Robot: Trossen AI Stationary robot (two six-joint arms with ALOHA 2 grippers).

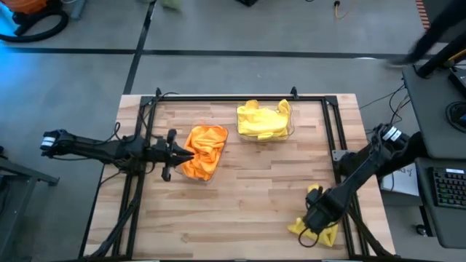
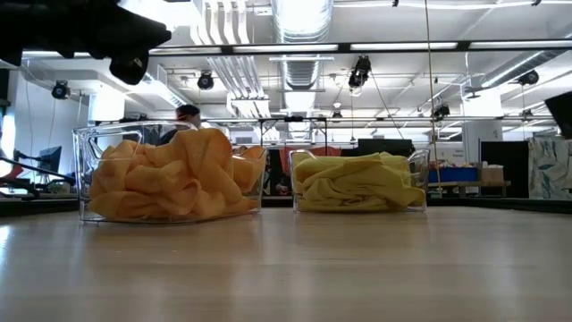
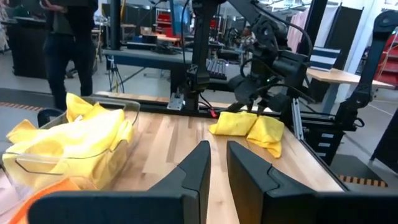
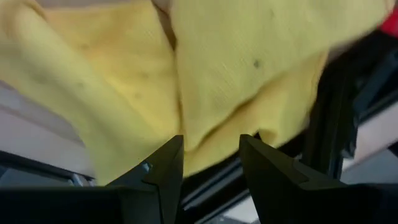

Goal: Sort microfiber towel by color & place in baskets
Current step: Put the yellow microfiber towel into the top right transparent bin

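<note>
The right end effector (image 1: pixel 314 224) is hovering at the lower right of the high view, fingers apart, over a loose yellow towel (image 1: pixel 324 234) lying on the worktop (image 1: pixel 255 196). The left end effector (image 1: pixel 177 153), fingers nearly together and empty, is sitting beside the orange-filled basket (image 1: pixel 203 151) at centre; the yellow-filled basket (image 1: pixel 264 121) is standing above centre.

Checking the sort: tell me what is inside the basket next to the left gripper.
The basket by the left gripper holds crumpled orange towels, heaped above its rim. No yellow shows among them; how many there are, and anything buried beneath, stays hidden.
</note>
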